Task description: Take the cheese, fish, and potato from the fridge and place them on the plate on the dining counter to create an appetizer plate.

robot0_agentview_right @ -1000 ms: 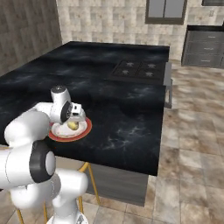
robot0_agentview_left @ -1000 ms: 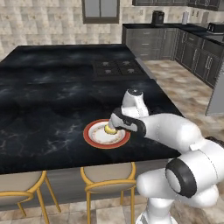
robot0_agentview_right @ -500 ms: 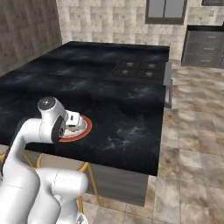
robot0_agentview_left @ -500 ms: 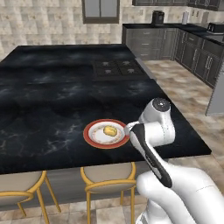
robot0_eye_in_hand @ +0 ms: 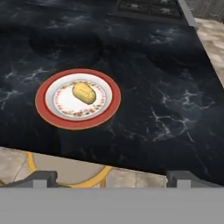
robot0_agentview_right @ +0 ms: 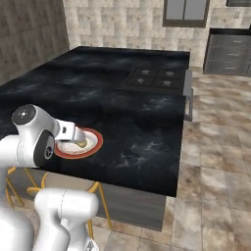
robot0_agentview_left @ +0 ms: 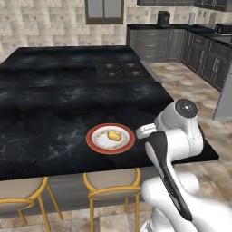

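Note:
The plate [robot0_agentview_left: 92, 139] [robot0_agentview_right: 96, 142] [robot0_eye_in_hand: 41, 103], red-rimmed with a white centre, lies near the front edge of the black dining counter [robot0_agentview_left: 54, 99] [robot0_agentview_right: 142, 112] [robot0_eye_in_hand: 170, 83]. The yellowish-brown potato [robot0_agentview_left: 113, 135] [robot0_agentview_right: 81, 144] [robot0_eye_in_hand: 84, 92] rests on its middle. My gripper [robot0_eye_in_hand: 112, 178] is open and holds nothing. It hangs back over the counter's near edge, to the right of the plate and clear of it. The cheese and the fish are out of view.
A black cooktop [robot0_agentview_left: 121, 71] [robot0_agentview_right: 156, 78] is set into the far part of the counter. Yellow-framed stools [robot0_agentview_left: 113, 190] stand under the near edge. Dark cupboards [robot0_agentview_left: 201, 52] line the back right, with tiled floor [robot0_agentview_right: 215, 147] beside the counter.
The arm has drawn back from over the plate toward the base and folded up. The potato stays on the plate, and the gripper stays open.

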Motion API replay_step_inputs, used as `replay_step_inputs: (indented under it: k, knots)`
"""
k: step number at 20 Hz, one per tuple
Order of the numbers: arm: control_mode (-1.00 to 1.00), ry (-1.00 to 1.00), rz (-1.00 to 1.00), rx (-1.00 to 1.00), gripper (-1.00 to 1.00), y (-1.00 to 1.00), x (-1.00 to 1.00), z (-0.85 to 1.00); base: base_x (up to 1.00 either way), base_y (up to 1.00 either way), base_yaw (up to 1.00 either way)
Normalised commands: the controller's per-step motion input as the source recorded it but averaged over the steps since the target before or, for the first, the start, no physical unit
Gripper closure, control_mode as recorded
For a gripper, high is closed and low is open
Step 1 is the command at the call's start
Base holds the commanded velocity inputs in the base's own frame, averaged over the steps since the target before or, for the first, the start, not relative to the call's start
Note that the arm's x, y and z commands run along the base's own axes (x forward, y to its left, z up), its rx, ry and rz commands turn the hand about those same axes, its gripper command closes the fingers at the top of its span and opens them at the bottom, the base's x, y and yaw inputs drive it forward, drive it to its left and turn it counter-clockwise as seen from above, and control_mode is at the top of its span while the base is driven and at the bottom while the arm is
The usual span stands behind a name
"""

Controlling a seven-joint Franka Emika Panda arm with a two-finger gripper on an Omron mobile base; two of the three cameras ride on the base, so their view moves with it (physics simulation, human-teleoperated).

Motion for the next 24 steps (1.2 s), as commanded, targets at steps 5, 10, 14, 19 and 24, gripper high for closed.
replay_step_inputs:
  k: [5,10,14,19,24]
  knots:
    - [1.00,0.00,0.00,0.00,-1.00,0.00,0.00,0.00,-0.74,-0.30,0.00]
    - [1.00,0.00,0.00,0.00,-1.00,0.00,0.00,0.00,-0.76,-0.90,-0.11]
    - [1.00,0.00,0.00,0.00,-1.00,0.00,0.00,0.00,-0.57,-1.00,-0.16]
    - [1.00,0.00,0.00,0.00,-1.00,0.00,0.00,0.00,-0.31,-1.00,-0.14]
    - [1.00,0.00,0.00,0.00,-1.00,0.00,0.00,0.00,-0.04,-1.00,-0.15]
